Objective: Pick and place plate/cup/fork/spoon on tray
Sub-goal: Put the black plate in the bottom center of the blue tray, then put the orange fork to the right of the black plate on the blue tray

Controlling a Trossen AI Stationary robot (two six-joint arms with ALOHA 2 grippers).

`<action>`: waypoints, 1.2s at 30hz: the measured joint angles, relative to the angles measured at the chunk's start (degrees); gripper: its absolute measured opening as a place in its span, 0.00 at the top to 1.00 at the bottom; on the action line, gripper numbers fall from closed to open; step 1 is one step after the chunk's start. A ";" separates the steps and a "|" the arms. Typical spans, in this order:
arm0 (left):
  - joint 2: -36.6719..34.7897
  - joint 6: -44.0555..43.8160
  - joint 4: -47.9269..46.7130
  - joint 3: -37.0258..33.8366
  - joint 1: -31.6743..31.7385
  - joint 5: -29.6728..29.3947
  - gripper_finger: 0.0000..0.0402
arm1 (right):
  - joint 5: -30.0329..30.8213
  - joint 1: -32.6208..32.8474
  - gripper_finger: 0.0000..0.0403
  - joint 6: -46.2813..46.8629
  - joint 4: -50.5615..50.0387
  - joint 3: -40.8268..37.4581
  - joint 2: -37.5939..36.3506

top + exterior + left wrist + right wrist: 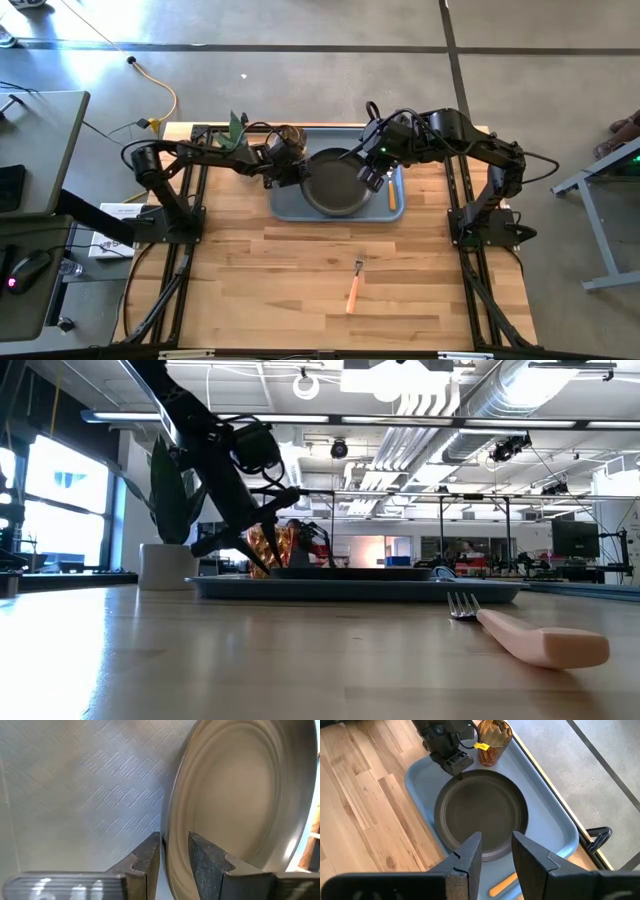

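**Left tool at plate rim, tray part-loaded**

Left tool [456, 770]: at the plate's rim on the side towards the cup, fingers a narrow gap apart and astride the rim edge; whether they press on it cannot be told. Right tool [372, 172]: hovering above the plate's opposite side, fingers a narrow gap apart, holding nothing.

Plate [482, 812]: lying flat in the middle of the tray [420, 777].
Cup [492, 740]: upright on the tray, just beside the plate, near the left tool.
Spoon [391, 196]: on the tray beside the plate, on the side away from the cup; only its handle is plain.
Fork [354, 285]: off the tray, on the wooden counter [250, 270], well apart from the plate, tines pointing towards the tray.
White pot with green plant [165, 565]: just off the tray's corner nearest the cup.

Step judged in hand: letting go of the plate. Done well, the left tool spreads fully and lifts straight up, clear of the rim, without nudging the cup. Fork judged outstanding.
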 joint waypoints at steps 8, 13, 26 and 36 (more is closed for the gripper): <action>-1.84 0.87 0.02 -0.01 0.39 0.00 0.77 | 0.00 0.00 0.76 0.02 0.00 0.00 0.00; -3.41 1.37 -0.21 -0.02 1.28 0.06 0.78 | 0.00 0.00 0.76 0.59 0.00 0.00 0.00; -11.53 13.16 0.20 -0.04 3.10 0.27 0.78 | -7.29 0.07 0.76 4.59 0.00 0.00 0.00; -23.23 31.04 0.71 -0.04 0.86 3.69 0.78 | -12.92 5.01 0.76 16.24 0.01 0.00 0.00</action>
